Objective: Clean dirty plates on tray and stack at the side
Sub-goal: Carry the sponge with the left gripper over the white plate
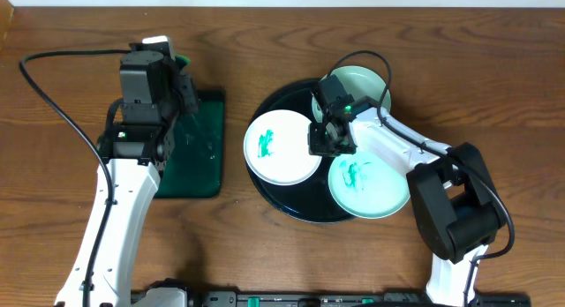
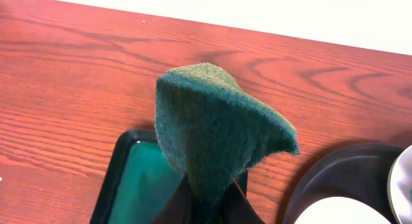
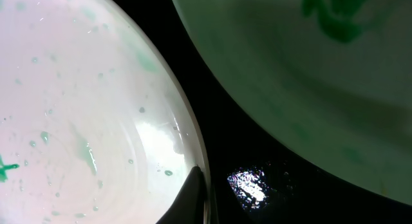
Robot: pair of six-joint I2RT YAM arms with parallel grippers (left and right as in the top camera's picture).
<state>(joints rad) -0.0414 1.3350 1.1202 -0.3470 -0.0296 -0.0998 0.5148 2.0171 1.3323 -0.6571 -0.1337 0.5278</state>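
On the black tray (image 1: pixel 296 205), three plates (image 1: pixel 281 148); left fingers (image 2: pixel 168 210) tight around green sponge (image 2: pixel 212 127), right fingers shut.

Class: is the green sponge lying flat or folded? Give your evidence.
Folded. The sponge is pinched between the left fingers, its sides curling into a cone, above the green tray.

A green sponge (image 2: pixel 215 127) hangs over a dark green tray (image 1: pixel 201 157) on the table (image 1: pixel 291 263).

Robotics lab bench: two white robot arms (image 1: pixel 110 228) and trailing cables (image 1: pixel 75 53) are sitting on a wooden worktop (image 1: pixel 238 254).
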